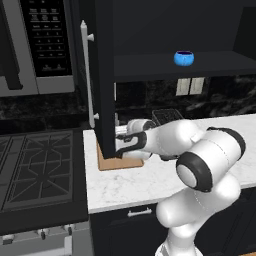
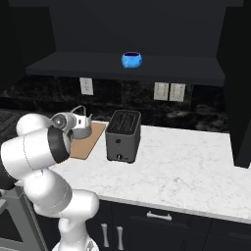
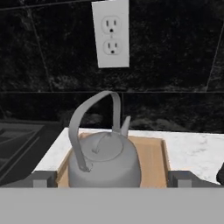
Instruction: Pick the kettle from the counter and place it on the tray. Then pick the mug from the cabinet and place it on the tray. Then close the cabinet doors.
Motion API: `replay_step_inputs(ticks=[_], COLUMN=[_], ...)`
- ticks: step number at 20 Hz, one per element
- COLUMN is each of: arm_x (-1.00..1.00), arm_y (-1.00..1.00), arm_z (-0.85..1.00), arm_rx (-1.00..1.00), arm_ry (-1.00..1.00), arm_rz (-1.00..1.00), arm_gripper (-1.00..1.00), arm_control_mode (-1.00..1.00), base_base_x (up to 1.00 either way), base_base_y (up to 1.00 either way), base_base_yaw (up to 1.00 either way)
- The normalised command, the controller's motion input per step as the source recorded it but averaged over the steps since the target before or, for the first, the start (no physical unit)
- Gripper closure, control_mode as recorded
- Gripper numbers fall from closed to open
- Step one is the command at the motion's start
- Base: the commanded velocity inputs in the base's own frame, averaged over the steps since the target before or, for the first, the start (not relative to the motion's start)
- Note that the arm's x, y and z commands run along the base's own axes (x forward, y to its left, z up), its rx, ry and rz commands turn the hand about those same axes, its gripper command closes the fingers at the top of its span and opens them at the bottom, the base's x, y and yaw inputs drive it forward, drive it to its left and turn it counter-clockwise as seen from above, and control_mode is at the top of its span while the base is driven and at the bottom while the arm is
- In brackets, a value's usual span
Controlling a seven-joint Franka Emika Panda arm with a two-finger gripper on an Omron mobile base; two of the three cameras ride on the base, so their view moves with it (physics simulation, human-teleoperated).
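The grey kettle (image 3: pixel 105 162) stands upright on the tan tray (image 3: pixel 153 157), its loop handle arching over the lid. My gripper (image 3: pixel 111 178) is open, one fingertip on each side of the kettle's body and clear of it. From the right base view, the kettle (image 2: pixel 81 126) sits on the tray (image 2: pixel 90 141) at the counter's (image 2: pixel 186 166) left end, partly behind my arm. The blue mug (image 2: pixel 131 60) stands on the shelf of the open cabinet (image 2: pixel 147 29). The left cabinet door (image 1: pixel 102 75) hangs open and hides my fingers in the left base view; the mug (image 1: pixel 183 58) shows there too.
A black toaster (image 2: pixel 123 136) stands just right of the tray. The stovetop (image 1: pixel 35 170) lies left of the counter, with the microwave (image 1: pixel 35 45) above it. The right cabinet door (image 2: pixel 240 73) is open. A wall outlet (image 3: pixel 111 33) sits behind the kettle.
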Motion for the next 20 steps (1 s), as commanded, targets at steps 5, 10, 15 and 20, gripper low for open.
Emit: replay_step_inputs(ticks=[5, 10, 15, 20], arm_x=[-0.17, -0.09, -0.32, -0.58], arm_y=[-0.01, 0.0, 0.0, 0.0], arm_z=[0.77, 0.89, 0.7, 0.46], arm_rx=[0.0, 0.0, 0.0, 0.0], arm_ry=[0.0, 0.08, 0.16, 0.14], arm_rz=[-0.16, -0.11, -0.07, 0.0], arm_gripper=[-1.0, -1.0, -1.0, -1.0], arm_control_mode=[-1.0, -1.0, -1.0, -1.0], base_base_x=[0.0, 0.0, 0.0, 0.0], base_base_y=[0.0, 0.0, 0.0, 0.0], base_base_yaw=[0.0, 0.0, 0.0, 0.0])
